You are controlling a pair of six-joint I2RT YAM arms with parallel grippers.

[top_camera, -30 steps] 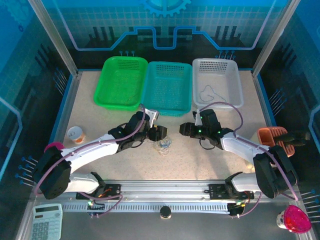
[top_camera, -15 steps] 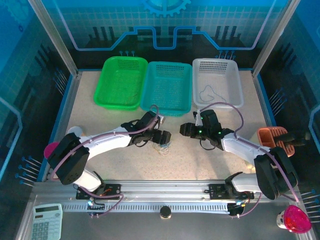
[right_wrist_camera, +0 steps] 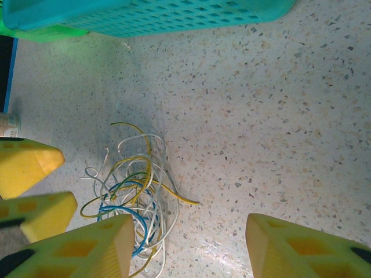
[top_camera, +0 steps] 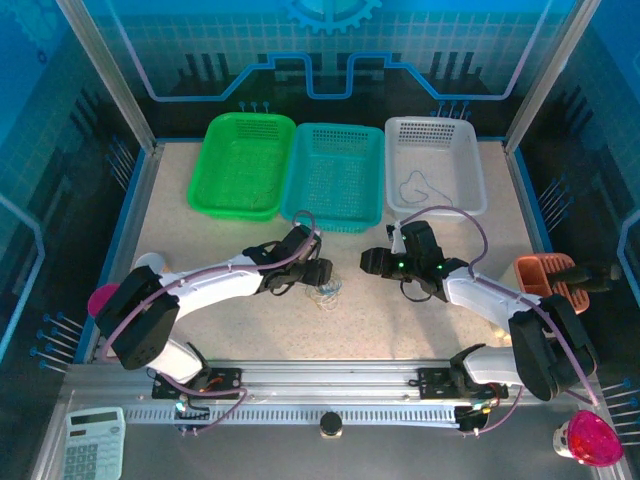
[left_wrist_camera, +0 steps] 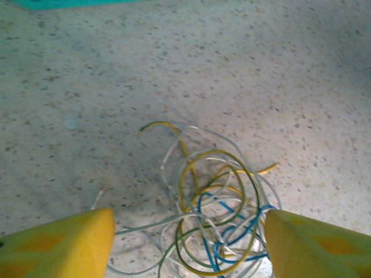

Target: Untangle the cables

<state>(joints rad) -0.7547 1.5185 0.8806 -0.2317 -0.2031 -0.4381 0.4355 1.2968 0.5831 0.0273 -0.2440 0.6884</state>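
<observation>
The left hand (left_wrist_camera: 186, 234), fingers wide apart, straddles the tangled cables (left_wrist_camera: 215, 211) on the worktop (left_wrist_camera: 290, 69); the right hand (right_wrist_camera: 191, 246) hangs nearby, less spread, empty.

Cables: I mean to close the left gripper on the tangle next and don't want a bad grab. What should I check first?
1. Left gripper jaws open: ok.
2. Cables between the left jaws: ok, most of the tangle lies there.
3. One strand picked out: not ok, yellow, white and blue loops overlap.
4. Right gripper open: ok, but the tangle lies off to one side, not between its jaws.
5. Left jaws down on the table: not ok, still above it.
6. Teal basket apart from the tangle: ok.
</observation>
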